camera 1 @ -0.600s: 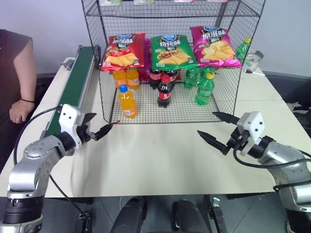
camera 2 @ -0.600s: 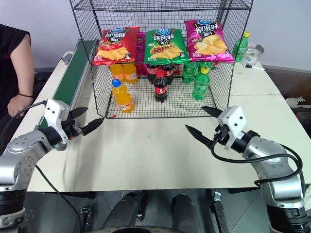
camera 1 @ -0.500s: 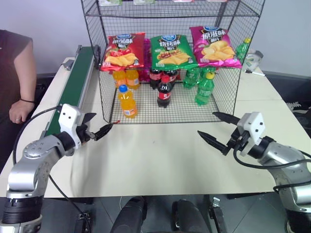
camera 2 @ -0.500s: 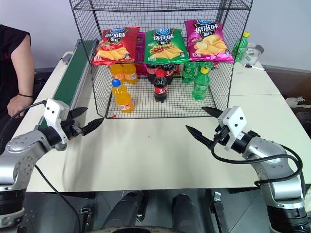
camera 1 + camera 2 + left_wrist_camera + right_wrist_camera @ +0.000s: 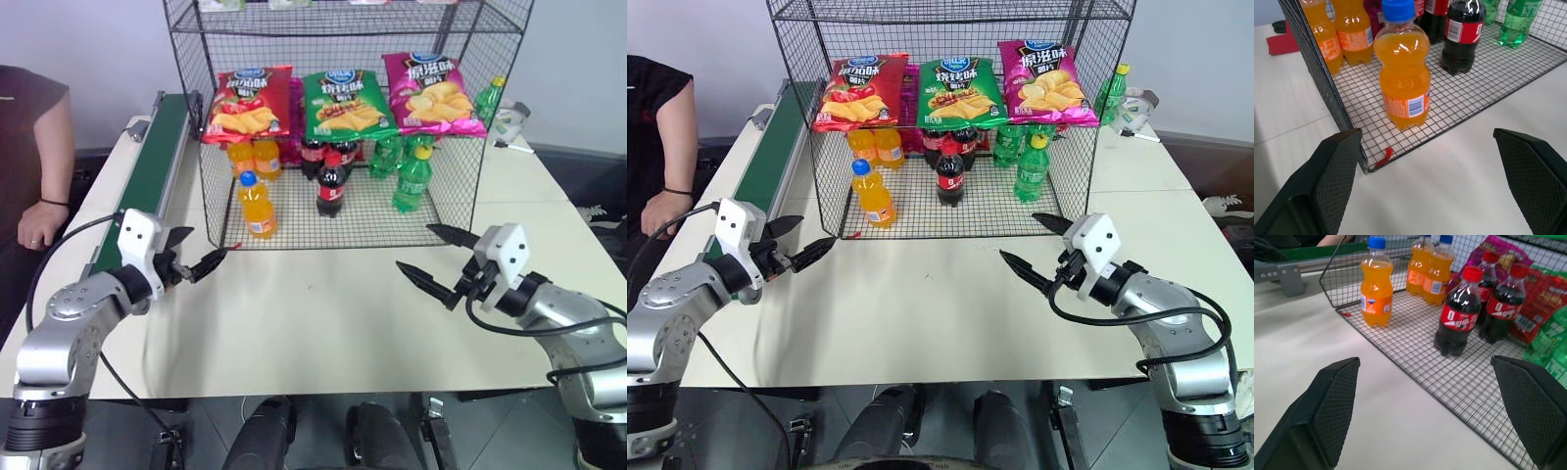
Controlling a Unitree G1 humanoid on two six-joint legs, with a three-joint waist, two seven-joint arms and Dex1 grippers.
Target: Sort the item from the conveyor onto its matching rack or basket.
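2 tools: left tool [image 5: 196, 257] and right tool [image 5: 438, 262] both spread apart, empty, above the bench [image 5: 313, 313].
Orange soda bottle [image 5: 257, 206]: upright on rack [image 5: 431, 211] floor, front-left, near matching orange bottles; sorting looks done.

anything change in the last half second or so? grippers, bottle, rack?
Barely. The right gripper has edged slightly toward the middle of the table, still open and empty. The left gripper stays open and empty by the corner of the rack. The orange soda bottle stands where it did, upright on the rack's grid floor. Nothing was taken hold of or let go.
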